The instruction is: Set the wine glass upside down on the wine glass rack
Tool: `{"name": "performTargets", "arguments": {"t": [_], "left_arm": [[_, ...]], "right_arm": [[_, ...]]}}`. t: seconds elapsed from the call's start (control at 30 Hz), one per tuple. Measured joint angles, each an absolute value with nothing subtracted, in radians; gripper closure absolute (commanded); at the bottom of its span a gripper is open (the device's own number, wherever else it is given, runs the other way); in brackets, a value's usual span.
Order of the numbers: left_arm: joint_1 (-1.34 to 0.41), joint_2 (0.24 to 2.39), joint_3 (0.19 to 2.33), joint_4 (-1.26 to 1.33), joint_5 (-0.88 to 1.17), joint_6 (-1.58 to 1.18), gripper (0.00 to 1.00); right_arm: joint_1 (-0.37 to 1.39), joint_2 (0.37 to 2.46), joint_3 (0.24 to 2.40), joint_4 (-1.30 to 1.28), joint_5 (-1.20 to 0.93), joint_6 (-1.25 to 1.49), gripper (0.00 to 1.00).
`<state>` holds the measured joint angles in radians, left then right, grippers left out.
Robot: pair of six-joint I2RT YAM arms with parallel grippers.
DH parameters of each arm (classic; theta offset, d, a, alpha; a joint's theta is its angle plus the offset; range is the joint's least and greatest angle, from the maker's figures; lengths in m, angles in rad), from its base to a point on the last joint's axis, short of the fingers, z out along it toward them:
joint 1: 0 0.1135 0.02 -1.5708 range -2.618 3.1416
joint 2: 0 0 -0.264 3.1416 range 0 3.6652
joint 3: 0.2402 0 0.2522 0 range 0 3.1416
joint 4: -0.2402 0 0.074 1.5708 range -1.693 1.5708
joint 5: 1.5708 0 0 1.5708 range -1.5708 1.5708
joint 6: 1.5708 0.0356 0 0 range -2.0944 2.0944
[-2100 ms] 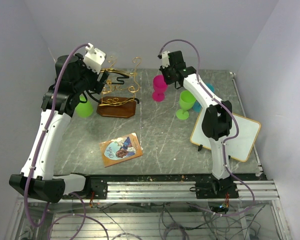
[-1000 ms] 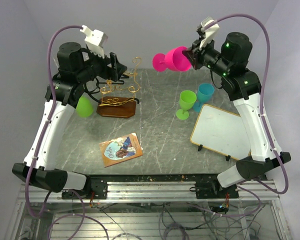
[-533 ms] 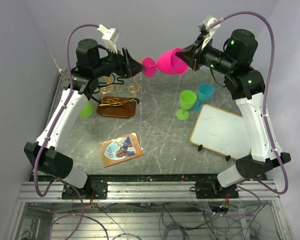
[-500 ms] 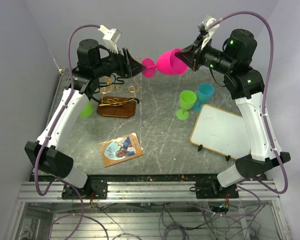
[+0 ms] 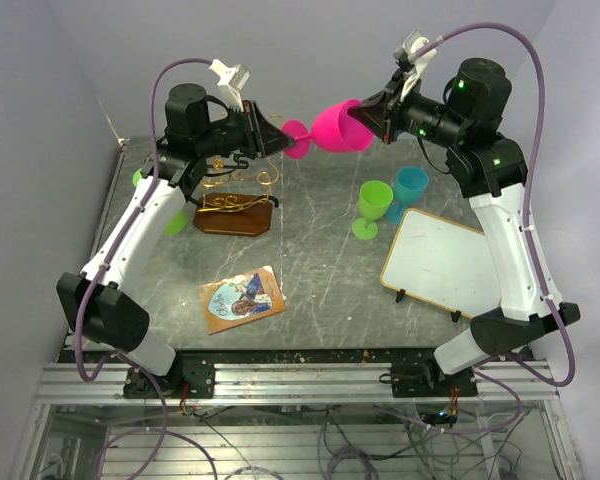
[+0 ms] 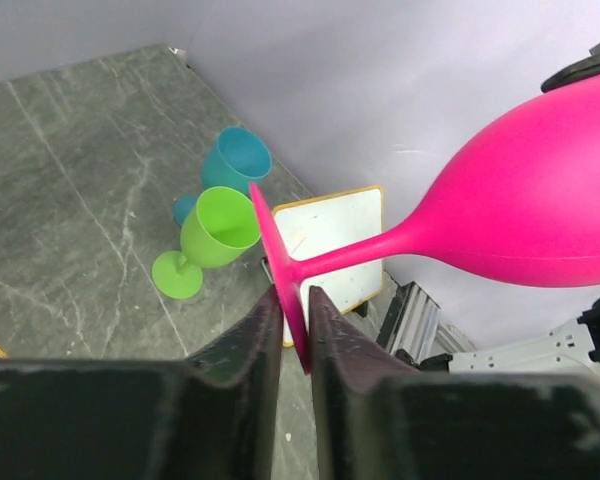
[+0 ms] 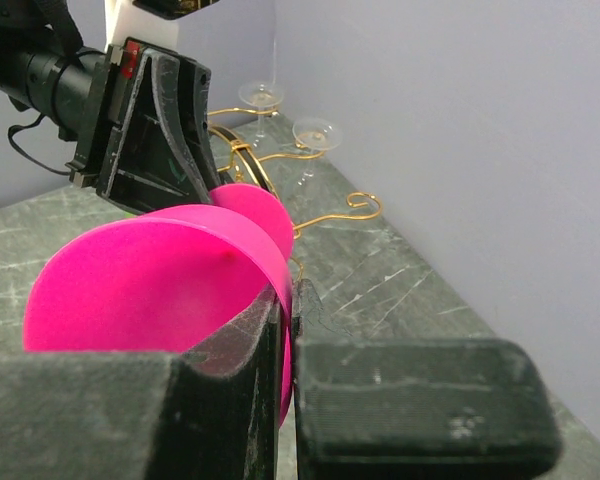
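The pink wine glass (image 5: 335,127) hangs on its side high over the table, between my two arms. My right gripper (image 5: 365,115) is shut on its rim, one finger inside the bowl (image 7: 150,280) and one outside (image 7: 288,295). My left gripper (image 5: 278,135) is shut on the thin edge of its round foot (image 6: 280,262), with the fingertips (image 6: 294,300) pinching the disc. The stem and bowl (image 6: 540,200) reach away from the left fingers. The wine glass rack (image 5: 235,190), gold wire on a dark wooden base, stands below the left gripper; its curled arms (image 7: 320,215) show behind the glass.
A green goblet (image 5: 372,205) and a teal goblet (image 5: 412,185) stand at right, beside a white board (image 5: 450,265). A picture card (image 5: 242,298) lies at the near middle. Another green goblet (image 5: 172,218) sits left of the rack. Two clear glass feet (image 7: 315,130) top the rack.
My left gripper moved in around the pink glass's foot and closed on it. The right gripper kept its hold on the rim, lifting the glass high off the table.
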<state>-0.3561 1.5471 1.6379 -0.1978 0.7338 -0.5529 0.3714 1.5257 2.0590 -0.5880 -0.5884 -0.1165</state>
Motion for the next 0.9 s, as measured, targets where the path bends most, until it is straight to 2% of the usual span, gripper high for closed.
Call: {"name": "performTargets", "arguments": {"t": [0.07,0.1,0.17,0.3,0.4,0.73,0.9], "left_arm": [[-0.357,1.547,1.634,-0.183,0.747,-0.567,0.92],[-0.358,1.547,1.633,-0.18,0.747,-0.573,0.93],[-0.357,1.547,1.629,-0.173,0.745,-0.59,0.93],[-0.357,1.547,1.625,-0.173,0.729,-0.599,0.93],[-0.356,1.544,1.625,-0.187,0.715,-0.581,0.93],[-0.3,1.469,1.626,-0.275,0.658,-0.472,0.93],[-0.239,1.434,1.676,-0.384,0.565,-0.347,0.93]], "right_arm": [[0.371,1.526,2.059,-0.589,-0.588,-0.117,1.0],[0.371,1.527,2.058,-0.589,-0.588,-0.117,1.0],[0.371,1.527,2.057,-0.59,-0.588,-0.12,0.96],[0.37,1.526,2.045,-0.59,-0.589,-0.131,0.71],[0.37,1.526,2.031,-0.591,-0.588,-0.142,0.61],[0.361,1.51,2.017,-0.606,-0.589,-0.166,0.42],[0.335,1.48,2.017,-0.62,-0.653,-0.2,0.36]]}}
